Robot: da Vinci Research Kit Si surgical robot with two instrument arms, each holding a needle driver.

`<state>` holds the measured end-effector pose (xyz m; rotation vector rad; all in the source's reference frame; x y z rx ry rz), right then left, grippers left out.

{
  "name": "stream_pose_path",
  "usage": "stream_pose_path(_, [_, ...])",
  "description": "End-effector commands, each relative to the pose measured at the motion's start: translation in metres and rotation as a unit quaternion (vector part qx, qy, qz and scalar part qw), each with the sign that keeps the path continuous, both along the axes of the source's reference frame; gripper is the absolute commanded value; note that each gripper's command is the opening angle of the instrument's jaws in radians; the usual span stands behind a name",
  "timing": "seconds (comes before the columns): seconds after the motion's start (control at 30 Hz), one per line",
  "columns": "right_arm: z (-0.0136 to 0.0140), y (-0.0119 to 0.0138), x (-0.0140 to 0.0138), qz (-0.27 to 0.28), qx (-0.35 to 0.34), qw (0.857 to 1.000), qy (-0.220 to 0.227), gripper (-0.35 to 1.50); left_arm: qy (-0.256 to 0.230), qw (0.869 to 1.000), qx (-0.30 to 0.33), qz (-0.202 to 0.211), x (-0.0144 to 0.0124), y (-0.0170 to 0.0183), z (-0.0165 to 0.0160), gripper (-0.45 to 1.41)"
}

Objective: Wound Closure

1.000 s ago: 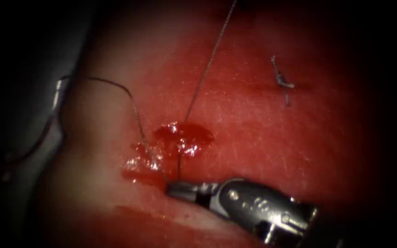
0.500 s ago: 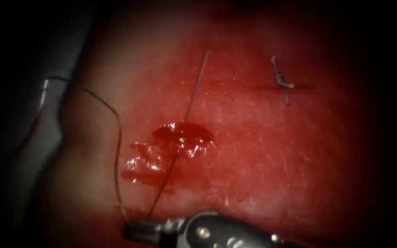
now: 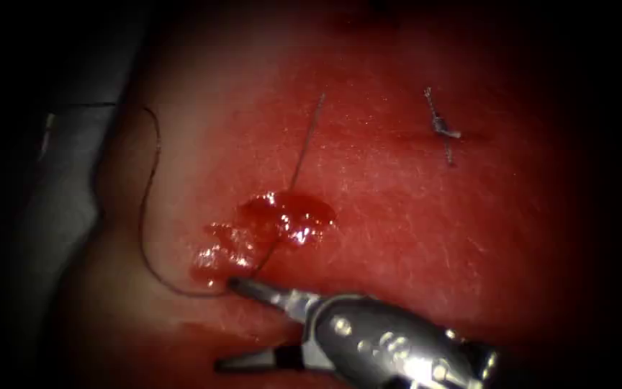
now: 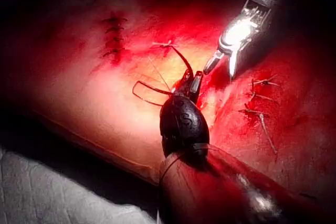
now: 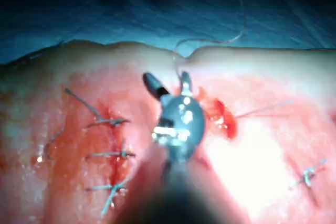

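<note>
Endoscope's pretty dim for me: light pools mid-frame on the tissue and the edges drop to black. Wet glints on the red fluid. In the left wrist view the right tool glares white.

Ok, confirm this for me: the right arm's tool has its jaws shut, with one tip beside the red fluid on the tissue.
Not right. The right arm's tool has its jaws wide open and holds nothing, as the endoscope view shows. One tip does lie beside the red fluid on the tissue, where the thread runs down to it.
</note>
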<state>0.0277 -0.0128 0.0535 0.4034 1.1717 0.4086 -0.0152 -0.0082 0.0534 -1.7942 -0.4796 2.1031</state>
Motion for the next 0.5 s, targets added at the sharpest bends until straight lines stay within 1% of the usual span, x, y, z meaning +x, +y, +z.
stream_pose_path(0.03, [0.0011, 0.0009, -0.0015, 0.008, 0.004, 1.000, -0.011, 1.26, 0.002, 1.000, 0.001, -0.002, -0.0003, 0.0000, 0.0007, -0.45])
stream_pose_path(0.07, [0.0014, 0.0015, -0.0022, 0.023, 0.018, 0.999, -0.014, 1.23, 0.006, 1.000, 0.002, -0.004, -0.0001, 0.0001, 0.0008, -0.45])
stream_pose_path(0.1, [0.0018, 0.0021, -0.0029, 0.049, 0.043, 0.998, -0.018, 1.20, 0.009, 1.000, 0.002, -0.006, -0.0001, 0.0002, 0.0009, -0.45])
stream_pose_path(0.13, [0.0025, 0.0029, -0.0037, 0.078, 0.077, 0.994, -0.011, 1.10, 0.014, 1.000, 0.002, -0.011, -0.0002, 0.0002, 0.0011, -0.45])
stream_pose_path(0.17, [0.0029, 0.0033, -0.0040, 0.094, 0.090, 0.991, -0.008, 1.10, 0.017, 1.000, 0.002, -0.013, -0.0004, 0.0001, 0.0011, -0.45])
stream_pose_path(0.2, [0.0038, 0.0042, -0.0042, 0.123, 0.104, 0.987, -0.012, 1.08, 0.016, 1.000, 0.002, -0.012, -0.0007, 0.0000, 0.0012, -0.45])
stream_pose_path(0.23, [0.0041, 0.0048, -0.0043, 0.130, 0.109, 0.985, -0.011, 1.04, 0.014, 1.000, 0.002, -0.011, -0.0009, -0.0001, 0.0013, -0.45])
stream_pose_path(0.27, [0.0049, 0.0065, -0.0043, 0.152, 0.124, 0.981, -0.011, 0.98, 0.014, 1.000, 0.001, -0.012, -0.0011, -0.0002, 0.0013, -0.45])
stream_pose_path(0.33, [0.0060, 0.0082, -0.0041, 0.176, 0.133, 0.975, -0.003, 0.91, 0.014, 1.000, 0.000, -0.012, -0.0013, -0.0004, 0.0015, -0.45])
stream_pose_path(0.4, [0.0071, 0.0093, -0.0038, 0.191, 0.140, 0.972, -0.001, 0.88, 0.013, 1.000, 0.000, -0.011, -0.0014, -0.0005, 0.0016, -0.45])
stream_pose_path(0.43, [0.0087, 0.0101, -0.0034, 0.205, 0.146, 0.968, -0.004, 0.86, 0.013, 1.000, 0.000, -0.011, -0.0014, -0.0005, 0.0016, -0.45])
stream_pose_path(0.5, [0.0103, 0.0104, -0.0028, 0.216, 0.154, 0.964, -0.006, 0.84, 0.013, 1.000, 0.000, -0.011, -0.0014, -0.0005, 0.0016, -0.45])
